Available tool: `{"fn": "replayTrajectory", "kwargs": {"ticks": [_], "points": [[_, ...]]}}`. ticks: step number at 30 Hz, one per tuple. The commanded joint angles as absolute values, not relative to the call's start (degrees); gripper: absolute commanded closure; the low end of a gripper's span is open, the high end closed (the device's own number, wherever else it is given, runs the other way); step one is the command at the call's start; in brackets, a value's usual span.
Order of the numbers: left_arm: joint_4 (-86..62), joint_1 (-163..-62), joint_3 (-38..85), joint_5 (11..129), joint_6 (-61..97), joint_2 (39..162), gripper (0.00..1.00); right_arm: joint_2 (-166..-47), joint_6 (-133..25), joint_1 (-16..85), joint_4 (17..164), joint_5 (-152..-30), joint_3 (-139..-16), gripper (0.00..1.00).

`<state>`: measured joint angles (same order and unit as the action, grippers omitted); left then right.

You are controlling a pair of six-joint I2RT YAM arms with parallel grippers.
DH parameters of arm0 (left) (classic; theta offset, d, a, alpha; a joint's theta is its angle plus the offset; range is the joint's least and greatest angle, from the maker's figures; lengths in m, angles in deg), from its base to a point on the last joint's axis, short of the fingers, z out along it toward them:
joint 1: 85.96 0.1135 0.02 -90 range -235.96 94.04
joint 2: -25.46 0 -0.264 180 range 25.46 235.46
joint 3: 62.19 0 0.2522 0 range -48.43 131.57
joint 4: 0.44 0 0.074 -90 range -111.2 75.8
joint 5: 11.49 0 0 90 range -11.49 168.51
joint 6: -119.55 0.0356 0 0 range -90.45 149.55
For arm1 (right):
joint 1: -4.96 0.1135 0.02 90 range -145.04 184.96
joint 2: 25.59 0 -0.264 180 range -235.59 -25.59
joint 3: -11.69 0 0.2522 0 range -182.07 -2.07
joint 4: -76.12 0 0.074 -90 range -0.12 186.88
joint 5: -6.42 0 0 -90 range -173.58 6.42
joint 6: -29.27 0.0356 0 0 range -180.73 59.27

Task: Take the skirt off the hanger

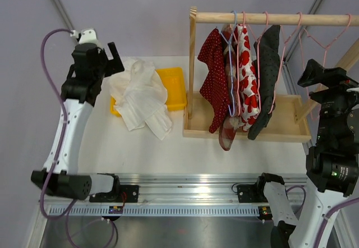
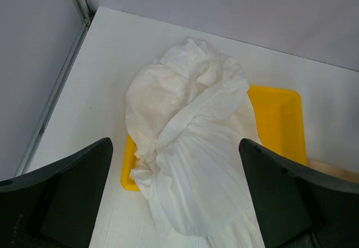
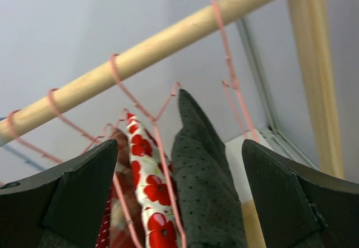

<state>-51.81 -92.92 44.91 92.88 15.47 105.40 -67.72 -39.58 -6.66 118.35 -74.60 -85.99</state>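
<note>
white pleated skirt lies crumpled over a yellow tray near the far left corner of the bench, with the left end effector hovering above it, fingers spread apart and empty. toward the far right corner a wooden rack carries a red dotted garment, a poppy-print garment and a black dotted garment on wire hangers, plus one bare pink hanger at its right end. the right end effector is raised beside that end, fingers apart, holding nothing.
</note>
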Motion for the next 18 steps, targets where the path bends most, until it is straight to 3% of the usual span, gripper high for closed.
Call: {"fn": "replayTrajectory", "kwargs": {"ticks": [1, 5, 14, 17, 18], "points": [[-50.9, -94.0, 34.0, 87.6, 15.0, 95.9, 0.01, -70.4, -39.8, -6.6, 119.3, -87.4, -88.6, 0.01], [-50.4, -98.2, 22.4, 85.5, 15.4, 84.7, 0.01, -74.9, -38.9, -6.6, 119.1, -99.4, -89.3, 0.02], [-53.4, -100.4, 5.7, 87.0, 15.4, 68.1, 0.01, -79.7, -41.1, -6.6, 120.6, -97.7, -87.1, 0.06], [-54.1, -100.5, 2.0, 87.4, 15.7, 65.5, 0.01, -79.6, -41.7, -6.6, 120.1, -95.4, -85.3, 0.18], [-54.1, -100.5, 1.6, 87.5, 15.8, 65.0, 0.01, -79.7, -41.5, -6.6, 120.0, -95.4, -84.5, 0.32]]}}
